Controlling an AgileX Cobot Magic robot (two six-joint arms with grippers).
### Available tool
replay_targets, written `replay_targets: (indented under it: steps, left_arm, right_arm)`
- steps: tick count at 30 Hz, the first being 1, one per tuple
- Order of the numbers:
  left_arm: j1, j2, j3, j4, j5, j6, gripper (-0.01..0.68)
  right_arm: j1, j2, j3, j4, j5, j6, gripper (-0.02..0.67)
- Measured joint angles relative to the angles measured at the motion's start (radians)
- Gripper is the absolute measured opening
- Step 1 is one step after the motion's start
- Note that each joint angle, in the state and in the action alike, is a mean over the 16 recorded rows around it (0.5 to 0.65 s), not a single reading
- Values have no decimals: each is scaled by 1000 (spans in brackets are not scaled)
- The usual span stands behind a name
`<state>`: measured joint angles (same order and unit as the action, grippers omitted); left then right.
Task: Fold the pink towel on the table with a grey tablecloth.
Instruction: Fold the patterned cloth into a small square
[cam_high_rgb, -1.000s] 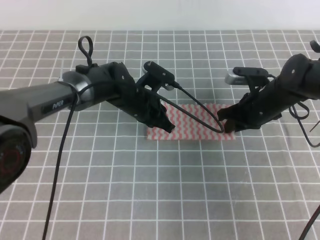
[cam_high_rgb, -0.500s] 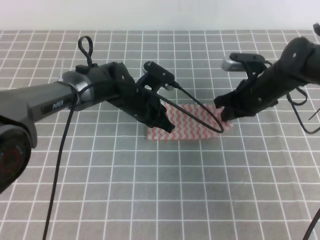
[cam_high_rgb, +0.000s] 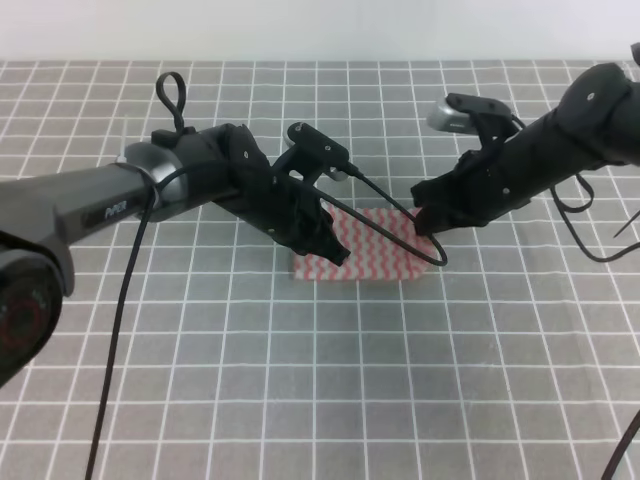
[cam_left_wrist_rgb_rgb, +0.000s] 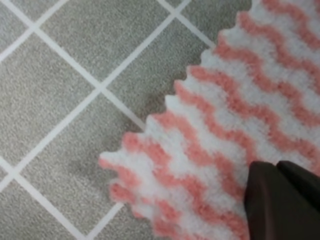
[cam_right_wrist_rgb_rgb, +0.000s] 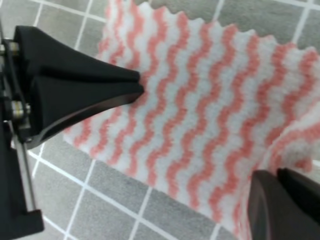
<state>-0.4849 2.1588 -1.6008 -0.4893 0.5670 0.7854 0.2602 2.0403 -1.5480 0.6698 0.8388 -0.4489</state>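
You have the table with a grey tablecloth (cam_high_rgb: 200, 380) running to a pale wall at 12 o'clock. The pink towel (cam_high_rgb: 365, 255) lies mid-table. Your left gripper (cam_high_rgb: 330, 245) is closed, pinning its 9 o'clock end; your right gripper (cam_high_rgb: 428, 218) pinches the lifted 3 o'clock edge. Only the right wrist view shows that fold curling up.

Backdrop (cam_high_rgb: 320, 28): a plain white band is seen along the top edge of the high view.
Position: it lies beyond the far edge of the table (cam_high_rgb: 300, 400) and spans the full width of the view.
Surface: no marks, objects or texture can be made out on it.
Wrist views: nothing outside the task is shown in either.
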Motion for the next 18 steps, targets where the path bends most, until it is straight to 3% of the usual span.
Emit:
replay_targets:
  steps: [18]
  left_arm:
    - [58,-153,-1,1,-12,-48,-1]
  right_arm:
    - [33,-1,-28,34,8,-30,-15]
